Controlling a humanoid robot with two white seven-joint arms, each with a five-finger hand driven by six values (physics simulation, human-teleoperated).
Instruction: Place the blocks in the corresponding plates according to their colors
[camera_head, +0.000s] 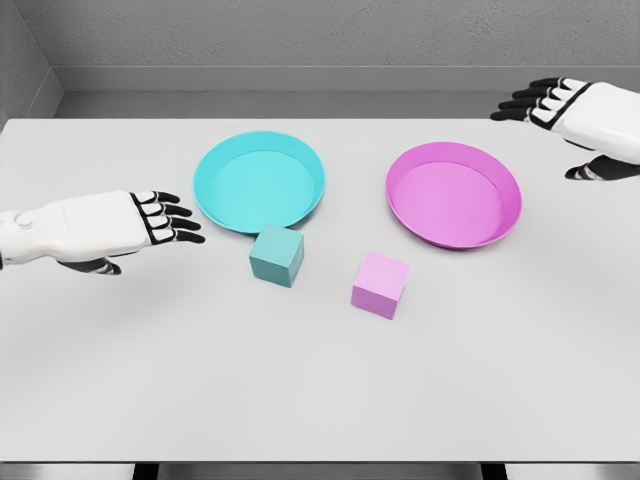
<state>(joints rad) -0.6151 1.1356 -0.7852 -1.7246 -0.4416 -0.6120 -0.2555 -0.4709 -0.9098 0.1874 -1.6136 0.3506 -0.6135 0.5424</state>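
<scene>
Head view: a pale grey worktop (300, 400) fills most of the picture, with a grey wall behind its far edge; two shallow round plates sit side by side on its far half, apart from each other. The cyan plate (205, 190) lies left of the middle; the pink plate (505, 215) lies right of it; both hold nothing.

Two blocks rest on the bare worktop, nearer the camera than the plates. The teal block (277, 256) stands just in front of the cyan plate's near rim, so close that I cannot tell whether they touch; it sits flat, turned a little so that one corner faces the camera. The pink block (381, 285) stands to its right and slightly nearer the camera, in front of the gap between the plates and closer to the pink plate's near-left rim, but clearly apart from it; it too sits flat and is slightly turned. The two blocks are near each other without touching.

The left hand (145, 222) comes in from the left edge, hovering left of the teal block and beside the cyan plate's left rim; its dark fingers (178, 224) are stretched out and slightly spread, holding nothing; the thumb hangs below the palm. The right hand (570, 110) shows at the upper right corner, beyond and to the right of the pink plate; its fingers (525, 103) point left, loosely spread, holding nothing.
</scene>
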